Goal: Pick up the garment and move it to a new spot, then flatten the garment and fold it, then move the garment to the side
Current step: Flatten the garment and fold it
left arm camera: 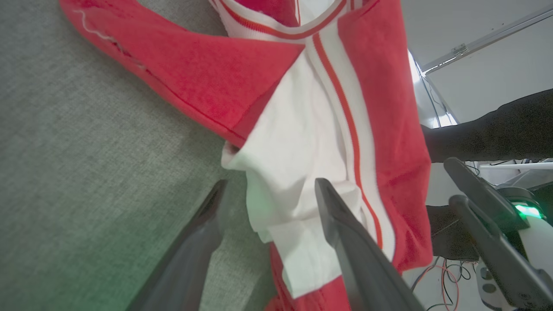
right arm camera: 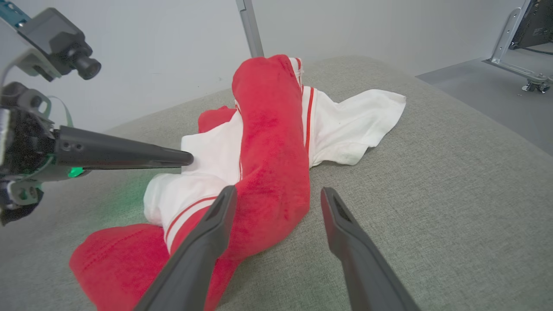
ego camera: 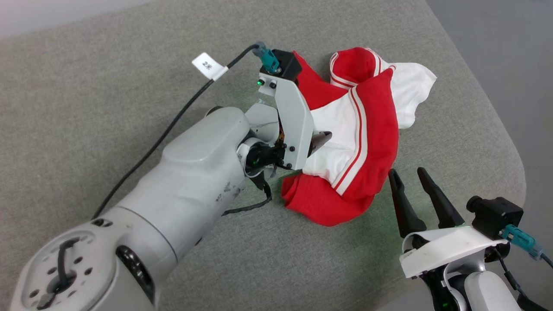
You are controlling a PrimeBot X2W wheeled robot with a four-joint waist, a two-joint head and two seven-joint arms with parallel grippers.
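One crumpled, fleecy red-white garment point(ego camera: 380, 129)

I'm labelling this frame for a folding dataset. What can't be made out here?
Garment front and any print: head view, buried in its own folds.
Left gripper: head view, fingers mostly behind its wrist bracket.
Whether those fingers touch the cloth: left wrist view, unclear.
Garment's near red end: right wrist view, cut by bottom edge and right gripper.

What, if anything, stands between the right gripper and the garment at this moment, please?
Nothing visible does. The open right gripper is close beside the garment's red edge, with at most a sliver of bare grey cushion between them.
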